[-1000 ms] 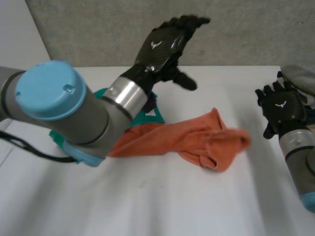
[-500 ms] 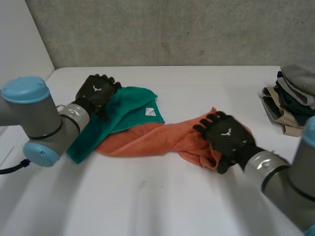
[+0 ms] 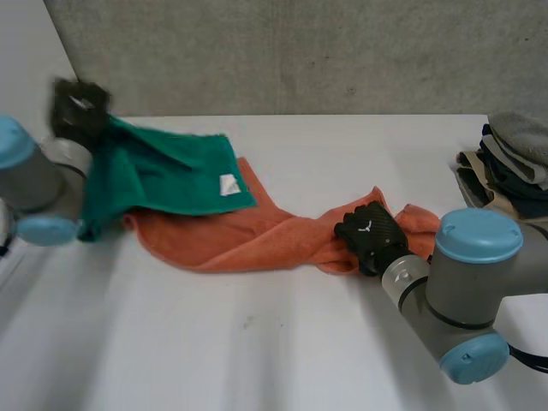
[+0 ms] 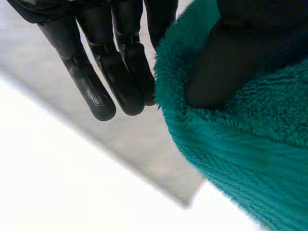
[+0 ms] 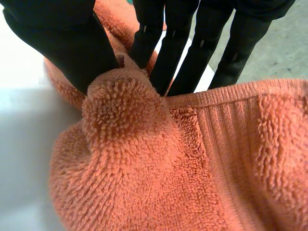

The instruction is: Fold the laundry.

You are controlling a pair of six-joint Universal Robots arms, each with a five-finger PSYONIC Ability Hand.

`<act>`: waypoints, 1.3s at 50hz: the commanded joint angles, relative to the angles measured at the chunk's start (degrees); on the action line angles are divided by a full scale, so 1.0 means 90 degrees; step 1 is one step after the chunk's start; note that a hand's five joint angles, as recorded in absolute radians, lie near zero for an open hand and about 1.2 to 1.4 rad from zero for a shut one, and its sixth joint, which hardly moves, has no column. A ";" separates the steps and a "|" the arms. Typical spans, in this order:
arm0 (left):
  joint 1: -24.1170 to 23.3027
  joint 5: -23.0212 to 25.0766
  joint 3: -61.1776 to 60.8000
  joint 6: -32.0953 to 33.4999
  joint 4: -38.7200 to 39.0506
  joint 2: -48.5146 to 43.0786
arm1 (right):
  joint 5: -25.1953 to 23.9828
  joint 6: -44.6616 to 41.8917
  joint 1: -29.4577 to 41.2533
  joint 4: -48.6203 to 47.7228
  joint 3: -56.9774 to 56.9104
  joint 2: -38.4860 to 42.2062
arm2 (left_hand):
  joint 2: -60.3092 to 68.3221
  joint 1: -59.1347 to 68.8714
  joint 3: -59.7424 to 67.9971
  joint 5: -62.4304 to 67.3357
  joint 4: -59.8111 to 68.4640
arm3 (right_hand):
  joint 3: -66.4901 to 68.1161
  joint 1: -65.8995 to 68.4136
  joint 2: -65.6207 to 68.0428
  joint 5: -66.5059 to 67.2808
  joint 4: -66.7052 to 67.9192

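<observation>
a: what do the hands hold?
b: left hand (image 3: 79,107) pinches an edge of the green towel (image 3: 163,175), lifting it off the table (image 3: 257,342). right hand (image 3: 370,238) pinches a bunched end of the orange towel (image 3: 257,235), which lies partly under the green.
a: progress?
b: early, i'd say. neither is folded. a folded pile (image 3: 514,163) waits near the right arm.

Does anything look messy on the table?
Yes. The orange towel lies twisted and bunched, not flat, pinched at one end by the right hand. The green towel, gripped by the left hand, drapes over its other end.
</observation>
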 commanded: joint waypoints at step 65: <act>0.0239 0.0418 0.0685 0.0130 0.0209 -0.1430 | -0.0036 -0.0249 -0.0673 0.1048 0.0414 -0.1313 | 0.1278 0.1693 0.1321 0.1612 0.1266 | 0.1405 0.2231 0.1505 0.1717 0.1294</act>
